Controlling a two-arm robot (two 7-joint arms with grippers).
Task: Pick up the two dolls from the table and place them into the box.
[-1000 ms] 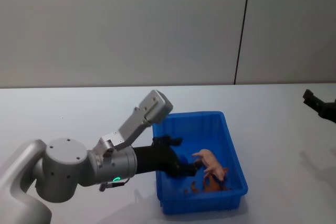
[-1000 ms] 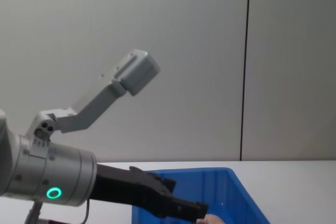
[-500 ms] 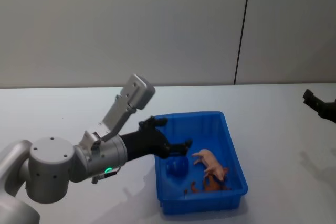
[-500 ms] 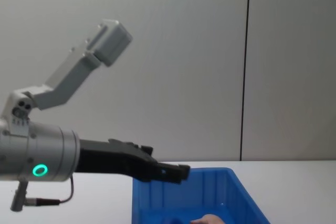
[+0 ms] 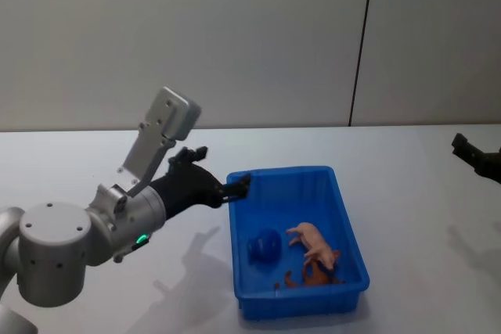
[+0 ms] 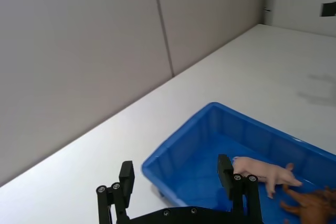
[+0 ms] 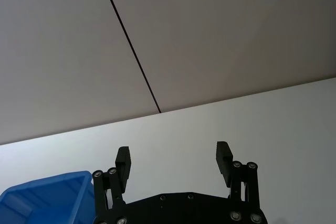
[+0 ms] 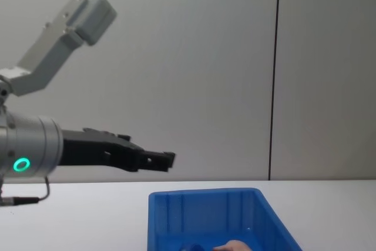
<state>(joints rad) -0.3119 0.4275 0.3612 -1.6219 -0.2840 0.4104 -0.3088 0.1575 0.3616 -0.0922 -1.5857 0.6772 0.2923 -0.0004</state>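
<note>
Head view: the left arm reaches forward, its left claw empty above the far-left corner of the blue box on the white worktop. A pink doll and brown doll lie inside.

Left wrist view: fingers spread wide.

Right wrist view: right claw open, empty.
</note>
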